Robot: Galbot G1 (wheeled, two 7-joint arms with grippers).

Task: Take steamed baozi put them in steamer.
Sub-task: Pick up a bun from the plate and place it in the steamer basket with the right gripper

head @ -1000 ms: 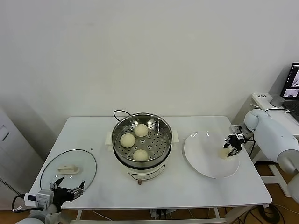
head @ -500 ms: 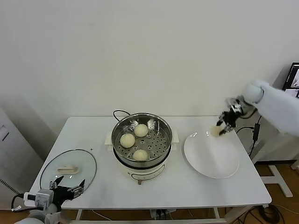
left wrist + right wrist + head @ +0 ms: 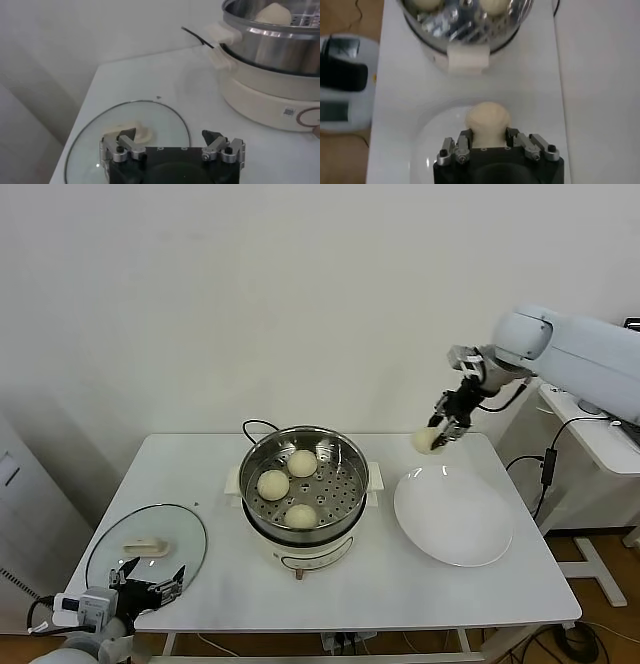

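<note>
Above the far edge of the white plate (image 3: 453,519), the right hand (image 3: 440,432) is up in the air and clenched on the fourth baozi (image 3: 425,441), carrying it clear of the worktop (image 3: 200,474). The bun is off the plate, raised between plate and steamer (image 3: 304,484), not yet over the pot. From the right wrist view you can see the bun (image 3: 487,118) pinched between the fingers (image 3: 463,143), bulging out past them, with the steamer's rim further ahead and two of the buns already inside showing at the edge.

So where does the job stand? Three baozi sit in the steamer: one toward the back (image 3: 302,463), one on the left (image 3: 272,484), one at the front (image 3: 301,515), spaced apart on the perforated floor. The plate is bare. By my reckoning that puts the task at its last bun: what is left is to carry it across, set it into the open stretch of basket on the right side, and let go.

The held bun looks smooth, round and pale cream, a touch squeezed where the fingers bite; it reads as soft dough that would dent under a harder grip.

Down at the near left corner the left hand (image 3: 150,594) is parked, jaws spread wide and gripping nothing, just beside the glass lid (image 3: 147,546) lying flat with its cream handle (image 3: 146,546).
</note>
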